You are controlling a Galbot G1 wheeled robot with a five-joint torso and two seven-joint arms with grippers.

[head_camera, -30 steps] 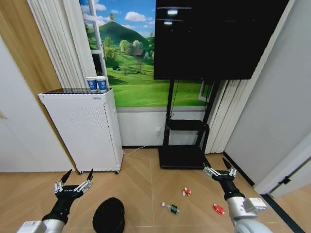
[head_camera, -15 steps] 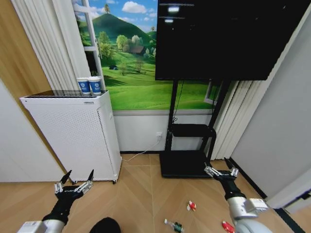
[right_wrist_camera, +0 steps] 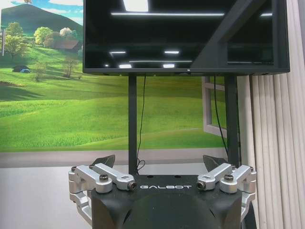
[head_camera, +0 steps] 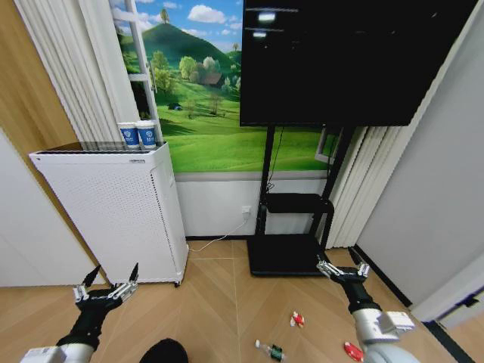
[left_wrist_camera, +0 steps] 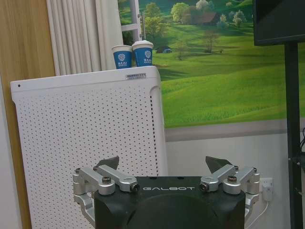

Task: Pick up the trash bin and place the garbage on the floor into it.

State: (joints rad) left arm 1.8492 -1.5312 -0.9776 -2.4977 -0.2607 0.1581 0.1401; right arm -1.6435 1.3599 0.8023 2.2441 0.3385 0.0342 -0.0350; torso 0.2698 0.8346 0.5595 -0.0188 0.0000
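The trash bin (head_camera: 164, 352) is a black round shape cut off by the head view's lower edge, with just its top in sight. On the floor (head_camera: 219, 302) lies the garbage: a clear bottle with a green label (head_camera: 268, 351), a red-and-white wrapper (head_camera: 297, 319) and a small red scrap (head_camera: 352, 351). My left gripper (head_camera: 113, 275) hovers open up and to the left of the bin, holding nothing. My right gripper (head_camera: 342, 268) is open above the floor, by the right corner of the screen stand's base in the head view. Both wrist views show spread fingers: left gripper (left_wrist_camera: 163, 164), right gripper (right_wrist_camera: 157, 162).
A tall white perforated box (head_camera: 113, 212) with two blue paper cups (head_camera: 138, 134) on top stands at the left wall. A large black screen (head_camera: 340, 60) on a black stand with a floor base (head_camera: 283, 257) stands ahead. A wall closes the right side.
The camera has moved forward, so the bin and litter sit lower in the picture. My left gripper has shifted slightly left and down in the view. Both grippers stay open.
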